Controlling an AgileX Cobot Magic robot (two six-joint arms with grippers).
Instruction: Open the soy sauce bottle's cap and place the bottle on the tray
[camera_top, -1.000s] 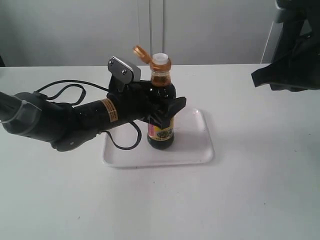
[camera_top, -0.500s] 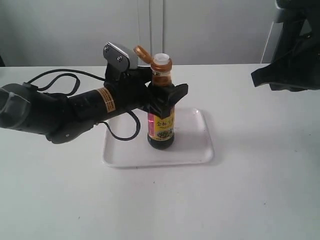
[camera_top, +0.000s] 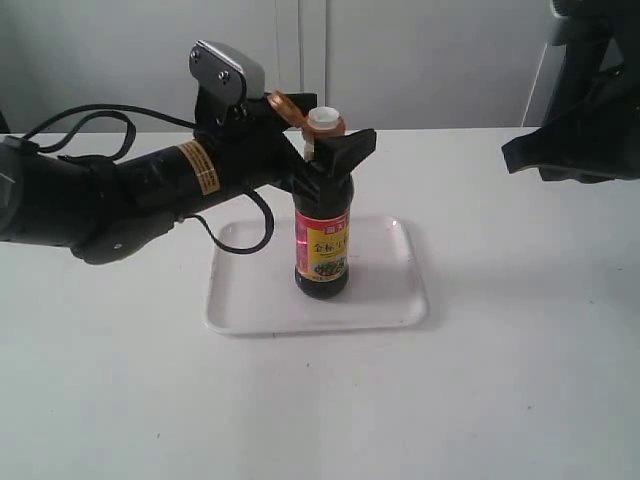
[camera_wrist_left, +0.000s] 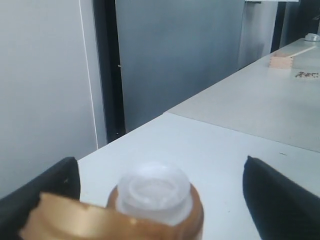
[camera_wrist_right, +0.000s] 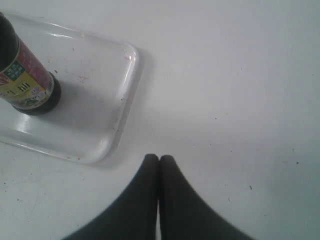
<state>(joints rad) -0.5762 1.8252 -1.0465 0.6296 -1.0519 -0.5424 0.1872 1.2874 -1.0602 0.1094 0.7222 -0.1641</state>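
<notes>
The soy sauce bottle (camera_top: 322, 250) stands upright on the white tray (camera_top: 390, 300). Its orange-gold cap (camera_top: 283, 105) is flipped back on its hinge, baring the white spout (camera_top: 322, 120). My left gripper (camera_top: 324, 150) is open at neck height, one finger on each side of the neck and clear of it. In the left wrist view the spout (camera_wrist_left: 155, 192) sits between the two spread black fingers (camera_wrist_left: 280, 200), with the cap (camera_wrist_left: 75, 222) beside it. My right gripper (camera_wrist_right: 159, 159) is shut and empty over bare table, off to one side of the tray (camera_wrist_right: 100, 125) and bottle (camera_wrist_right: 25, 85).
The left arm and its cables (camera_top: 110, 200) stretch over the table left of the tray. The right arm (camera_top: 575, 120) hangs at the far right edge. A wall (camera_top: 420, 60) rises behind the table.
My left gripper has stayed open and risen from the bottle's body to the neck, arm lifting with it. The bottle stays standing on the tray. The right arm has not moved.
</notes>
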